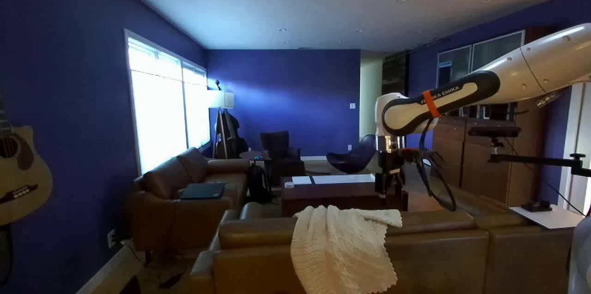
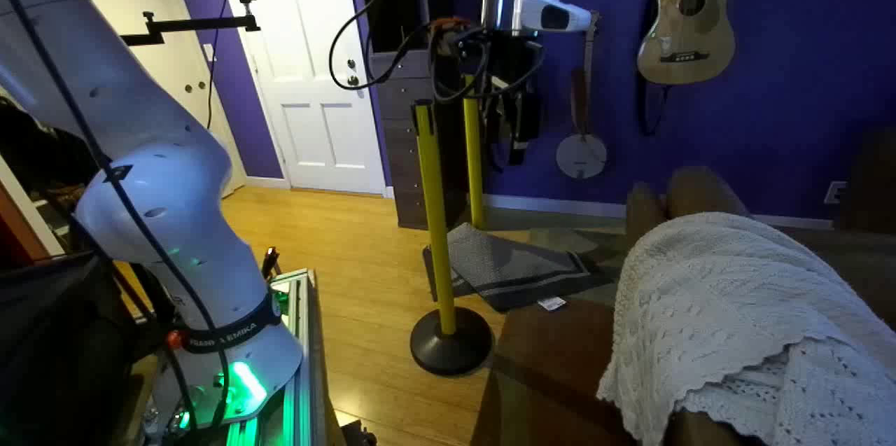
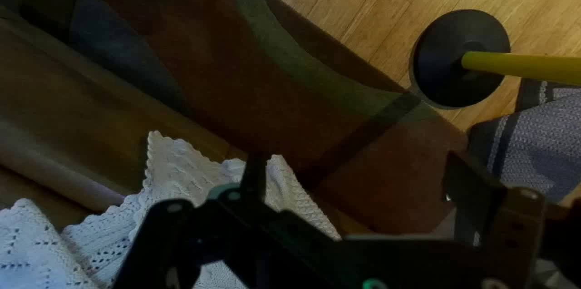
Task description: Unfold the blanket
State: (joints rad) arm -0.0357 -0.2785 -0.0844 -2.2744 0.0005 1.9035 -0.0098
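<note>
While the end effector (image 3: 355, 173) hangs in the air, its dark fingers (image 3: 255, 178) are spread wide and hold nothing; through the gap between them the wrist view shows the brown-and-green rug (image 3: 254, 107) below. Lower than the end effector, and partly hidden by one finger in that same view, is the blanket (image 3: 181, 168), a cream knitted cloth with a scalloped edge. In both exterior views it is apart from the end effector, draped in rumpled folds over the back of a brown leather sofa (image 1: 438, 257), one layer of cloth overlapping another. Up from the end effector, the white arm (image 1: 521, 70) wears an orange band (image 1: 431, 104) around one link. Toward the opposite finger's side and down at floor level, a yellow post (image 2: 435, 222) rises from a round black base (image 2: 451, 348), with a grey mat (image 2: 511, 260) lying partly folded near it. Beyond the end effector in an exterior view, a banjo (image 2: 582, 157) and a guitar (image 2: 689, 33) hang on a purple wall (image 2: 805, 82); past it in an exterior view, well apart, stands a dark rounded chair (image 1: 348, 161).
</note>
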